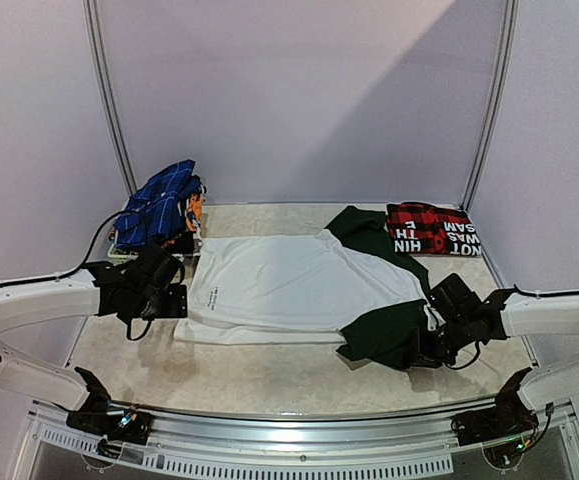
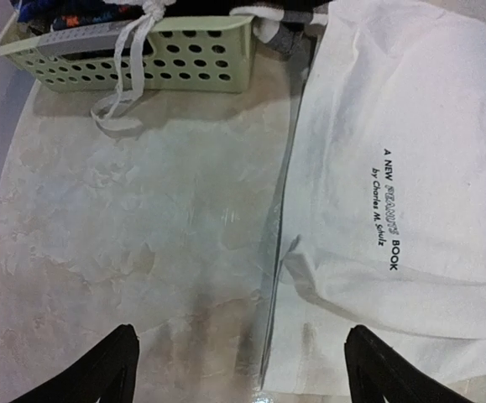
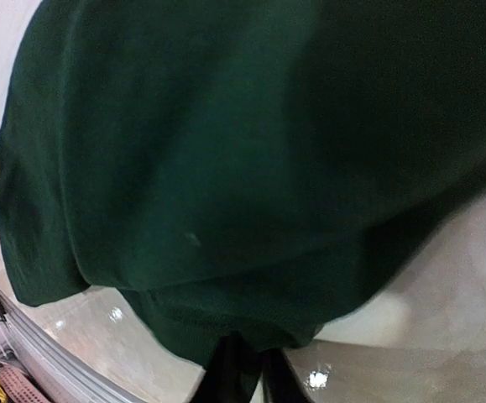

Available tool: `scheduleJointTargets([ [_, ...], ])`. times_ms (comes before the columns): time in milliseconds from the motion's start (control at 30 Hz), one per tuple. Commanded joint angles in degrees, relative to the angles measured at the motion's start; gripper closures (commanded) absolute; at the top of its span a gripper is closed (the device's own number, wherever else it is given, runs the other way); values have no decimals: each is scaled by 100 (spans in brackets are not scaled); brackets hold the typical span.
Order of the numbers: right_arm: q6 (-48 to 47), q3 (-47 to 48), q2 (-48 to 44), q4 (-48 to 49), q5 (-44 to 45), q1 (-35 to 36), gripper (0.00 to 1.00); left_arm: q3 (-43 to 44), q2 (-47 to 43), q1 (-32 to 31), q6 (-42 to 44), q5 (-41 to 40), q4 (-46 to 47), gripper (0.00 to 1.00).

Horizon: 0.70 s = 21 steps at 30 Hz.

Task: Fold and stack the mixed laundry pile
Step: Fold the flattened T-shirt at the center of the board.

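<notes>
Two pincers are seen over the table (image 1: 259,375). At the far left, a blue checked cloth (image 1: 159,205) is heaped in a pale green basket (image 2: 142,63). Near it, the left pincer (image 2: 238,378) is held wide apart and empty above the table, at the edge of the white T-shirt (image 1: 289,285), which is spread flat across the middle. Its dark green sleeve (image 1: 384,335) is pinched by the right pincer (image 3: 243,369), nearly closed on the cloth. At the far right, a red-and-black plaid shirt (image 1: 432,230) is laid folded.
</notes>
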Motion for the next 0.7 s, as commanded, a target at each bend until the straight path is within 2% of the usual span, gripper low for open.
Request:
scheduleJointTargets([
  [0, 25, -137, 224, 169, 45, 37, 95, -84, -160, -71, 21, -48, 66, 13],
  [67, 11, -61, 185, 165, 36, 35, 100, -101, -190, -71, 39, -54, 81, 14],
  [367, -259, 893, -248, -101, -130, 36, 100, -157, -296, -80, 264, 165, 264, 15],
  [667, -548, 2167, 379, -11, -18, -88, 100, -155, -286, -97, 518, 433, 409, 16],
])
